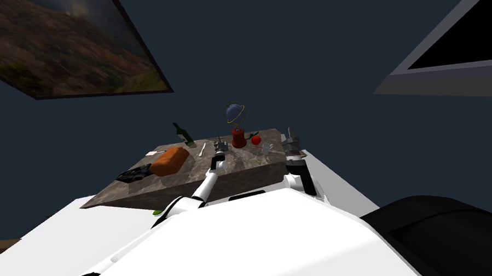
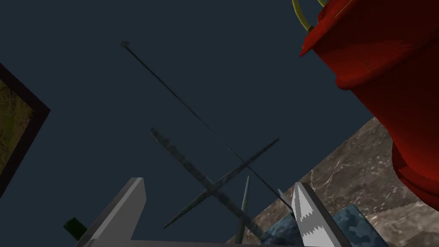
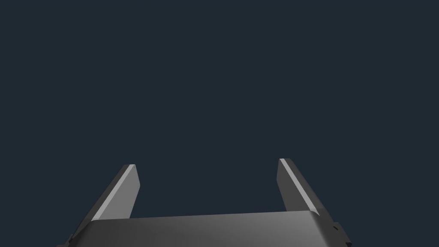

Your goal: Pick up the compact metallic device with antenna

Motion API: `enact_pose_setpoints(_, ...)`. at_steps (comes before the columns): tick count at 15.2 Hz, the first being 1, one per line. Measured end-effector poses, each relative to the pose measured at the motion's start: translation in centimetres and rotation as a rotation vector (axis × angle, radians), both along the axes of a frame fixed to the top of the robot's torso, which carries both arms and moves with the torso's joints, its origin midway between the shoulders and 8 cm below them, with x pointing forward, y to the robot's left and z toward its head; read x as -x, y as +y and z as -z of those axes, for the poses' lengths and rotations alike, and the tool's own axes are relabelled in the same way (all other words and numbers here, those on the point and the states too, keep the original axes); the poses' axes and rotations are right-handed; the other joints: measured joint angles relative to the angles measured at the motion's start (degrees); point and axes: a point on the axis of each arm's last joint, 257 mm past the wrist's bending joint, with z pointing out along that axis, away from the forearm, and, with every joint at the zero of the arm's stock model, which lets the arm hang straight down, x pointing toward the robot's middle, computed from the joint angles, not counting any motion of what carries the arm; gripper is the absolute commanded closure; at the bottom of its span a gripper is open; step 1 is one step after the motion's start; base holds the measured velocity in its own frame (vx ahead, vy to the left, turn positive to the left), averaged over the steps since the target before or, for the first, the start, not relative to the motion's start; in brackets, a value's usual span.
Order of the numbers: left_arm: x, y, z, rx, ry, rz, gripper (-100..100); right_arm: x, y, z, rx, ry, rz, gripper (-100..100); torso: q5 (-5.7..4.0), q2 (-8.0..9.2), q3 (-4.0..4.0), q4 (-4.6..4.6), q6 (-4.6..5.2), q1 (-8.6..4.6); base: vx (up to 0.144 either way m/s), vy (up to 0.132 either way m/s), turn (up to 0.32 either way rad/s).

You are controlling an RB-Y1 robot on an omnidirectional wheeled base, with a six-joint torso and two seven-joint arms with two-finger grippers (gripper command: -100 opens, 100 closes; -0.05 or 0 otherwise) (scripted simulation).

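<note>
Loaf (image 1: 170, 161) and bottle (image 1: 183, 133) are toward the bench's (image 1: 187, 174) left, clear of the work. The device (image 1: 220, 143) is standing mid-bench, just beside the red pot (image 1: 238, 138).

The left gripper (image 2: 219, 182) is sitting low on the device's near side, fingers spread wide and straddling its crossed rods. Judgement: it is lining up on the body below the thin antenna (image 2: 171, 88), since the rods look too slight to grip.

The right gripper (image 3: 206, 163) is idling wide open by the bench's right edge.
</note>
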Motion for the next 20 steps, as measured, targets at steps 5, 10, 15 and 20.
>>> enact_pose_setpoints(5,-0.3,1.4,-1.8,-0.105,-0.062,-0.009,-100,0.0,0.0,0.0,0.000,0.000,0.000,0,-0.06,0.31,0.19,0.08,0.00,-0.19,-0.119,-0.200,-0.294)
enact_pose_setpoints(10,-0.3,5.5,-1.5,-0.098,-0.062,-0.075,-100,0.0,0.0,0.0,0.001,0.000,0.000,0,0.16,-0.11,-0.04,0.00,-0.12,0.90,-0.004,0.006,-0.153)
enact_pose_setpoints(15,-0.1,9.2,-0.2,-0.040,-0.036,-0.159,-100,0.0,0.0,0.0,0.001,0.001,0.001,0,0.29,-0.34,-0.19,-0.07,-0.14,1.43,0.050,0.142,-0.005)
enact_pose_setpoints(20,-0.6,11.1,-0.7,-0.016,-0.031,-0.202,-100,0.0,0.0,0.0,0.001,0.001,0.000,0,0.18,-0.27,-0.14,-0.04,-0.09,0.87,0.028,0.045,-0.018)
